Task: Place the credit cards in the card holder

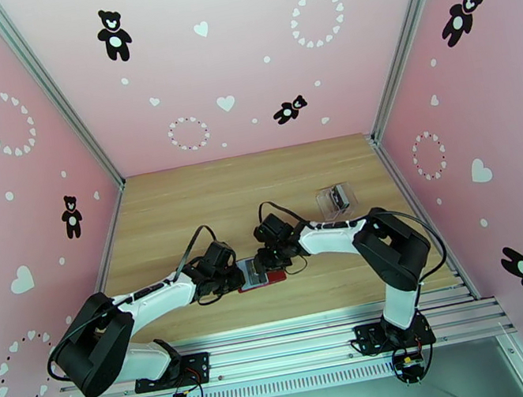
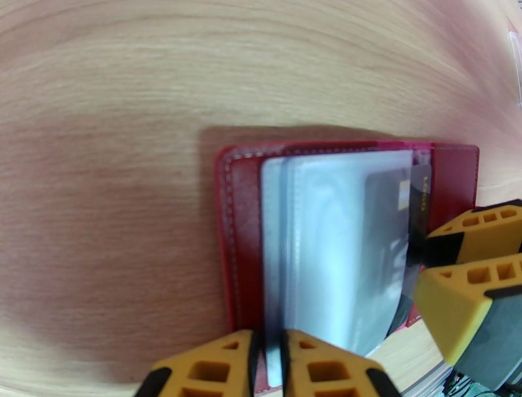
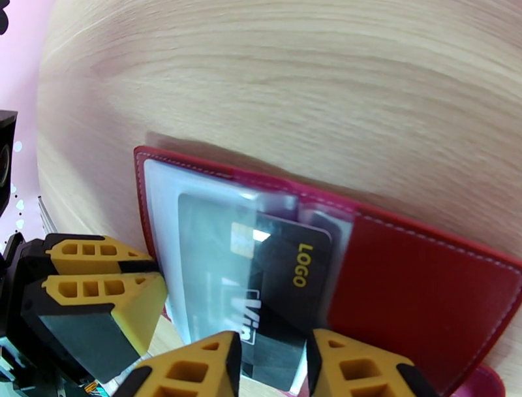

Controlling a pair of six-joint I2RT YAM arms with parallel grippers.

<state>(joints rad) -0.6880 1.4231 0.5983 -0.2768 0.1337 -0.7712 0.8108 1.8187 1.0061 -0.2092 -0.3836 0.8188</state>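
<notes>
Card point(image 3: 287, 274) pinched in right gripper point(image 3: 274, 359), half into holder point(image 3: 424, 287) sleeve point(image 2: 326, 248); left gripper point(image 2: 267, 358) narrow, nipping sleeve edge. Next: push straight ahead of jaws, then release.

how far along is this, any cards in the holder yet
Done: card holder lies open. In hand: left gripper pinches a clear sleeve while right gripper holds a dark card partly under it, not fully seated. Left: pushing it home; the clear case may hold more, too small to tell.
</notes>
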